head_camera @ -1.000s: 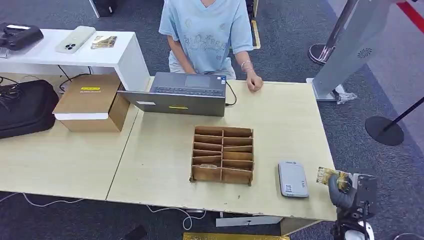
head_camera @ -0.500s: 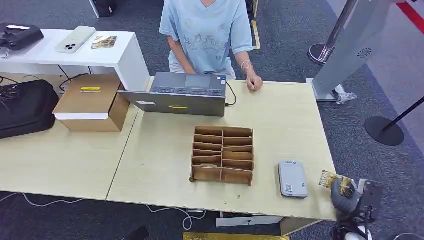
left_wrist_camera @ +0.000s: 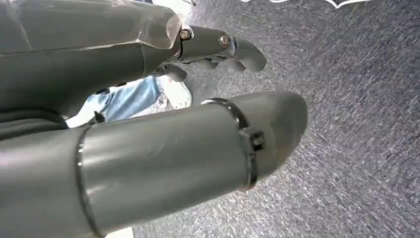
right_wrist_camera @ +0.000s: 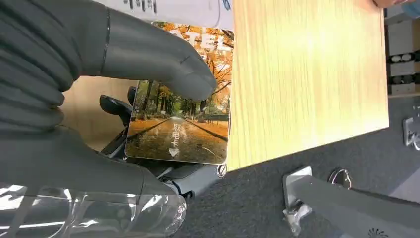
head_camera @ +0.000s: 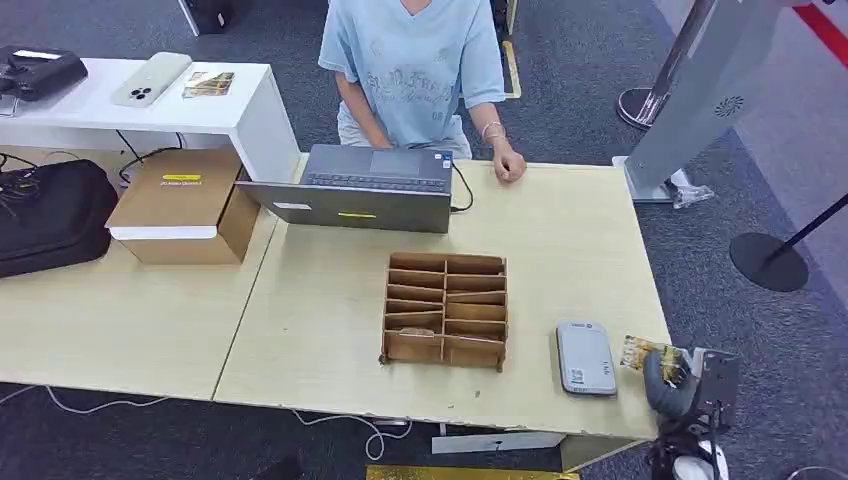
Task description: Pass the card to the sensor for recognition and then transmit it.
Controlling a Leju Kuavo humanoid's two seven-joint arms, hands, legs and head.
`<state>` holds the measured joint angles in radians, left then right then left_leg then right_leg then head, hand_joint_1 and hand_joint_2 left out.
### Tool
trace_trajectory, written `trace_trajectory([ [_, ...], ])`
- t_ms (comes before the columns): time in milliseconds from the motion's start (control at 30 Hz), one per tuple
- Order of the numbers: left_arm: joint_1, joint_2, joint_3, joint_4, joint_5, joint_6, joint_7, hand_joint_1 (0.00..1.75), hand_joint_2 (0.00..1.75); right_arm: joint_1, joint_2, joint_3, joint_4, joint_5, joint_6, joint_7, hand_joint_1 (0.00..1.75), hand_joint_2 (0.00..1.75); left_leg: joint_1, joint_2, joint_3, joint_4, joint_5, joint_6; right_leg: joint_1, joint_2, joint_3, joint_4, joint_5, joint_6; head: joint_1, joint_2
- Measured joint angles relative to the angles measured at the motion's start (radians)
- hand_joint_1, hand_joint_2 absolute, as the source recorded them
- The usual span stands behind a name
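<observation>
The thumb (right_wrist_camera: 163, 67) covers part of the card (right_wrist_camera: 183, 129). The sensor (right_wrist_camera: 173, 10) is cut off by the edge, its print too small to read.

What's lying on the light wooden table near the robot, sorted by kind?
Laptop: 1
Wooden divider tray: 1
Grey card sensor: 1
Cardboard box: 1
Black bag: 1
Total: 5
The card is in the right hand.
</observation>
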<state>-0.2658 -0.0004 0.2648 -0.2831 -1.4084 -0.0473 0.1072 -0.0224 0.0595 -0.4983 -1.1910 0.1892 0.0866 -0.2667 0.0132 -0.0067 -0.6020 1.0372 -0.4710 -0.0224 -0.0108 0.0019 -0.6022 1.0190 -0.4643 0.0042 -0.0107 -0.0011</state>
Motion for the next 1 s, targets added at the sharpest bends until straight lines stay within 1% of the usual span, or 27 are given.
trace_trajectory([
  [433,-0.003,-0.004,-0.043,0.0,-0.029,-0.008,-0.006,0.0,0.0,0.021,0.0,0.071,-0.053,0.004,-0.011,0.01,1.75,1.75,0.0,0.0,0.0,0.0,0.0,0.0,0.0,0.0,0.0,0.0,0.0,0.0,0.0,0.0],
  [700,-0.01,-0.006,-0.059,0.0,-0.039,-0.016,-0.016,0.0,0.0,0.025,0.0,0.092,-0.061,0.009,-0.015,0.015,1.75,1.75,0.0,0.0,0.0,0.0,0.0,0.0,0.0,0.0,0.0,0.0,0.0,0.0,0.0,0.0],
  [867,-0.011,-0.007,-0.067,0.0,-0.045,-0.017,-0.018,0.0,0.0,0.025,0.0,0.105,-0.074,0.034,-0.019,0.02,1.75,1.75,0.0,0.0,0.0,0.0,0.0,0.0,0.0,0.0,0.0,0.0,0.0,0.0,0.0,0.0],
  [1000,-0.016,-0.009,-0.069,0.0,-0.05,-0.024,-0.018,0.0,0.0,0.024,0.0,0.134,-0.085,0.072,-0.029,0.034,1.75,1.75,0.0,0.0,0.0,0.0,0.0,0.0,0.0,0.0,0.0,0.0,0.0,0.0,0.0,0.0],
])
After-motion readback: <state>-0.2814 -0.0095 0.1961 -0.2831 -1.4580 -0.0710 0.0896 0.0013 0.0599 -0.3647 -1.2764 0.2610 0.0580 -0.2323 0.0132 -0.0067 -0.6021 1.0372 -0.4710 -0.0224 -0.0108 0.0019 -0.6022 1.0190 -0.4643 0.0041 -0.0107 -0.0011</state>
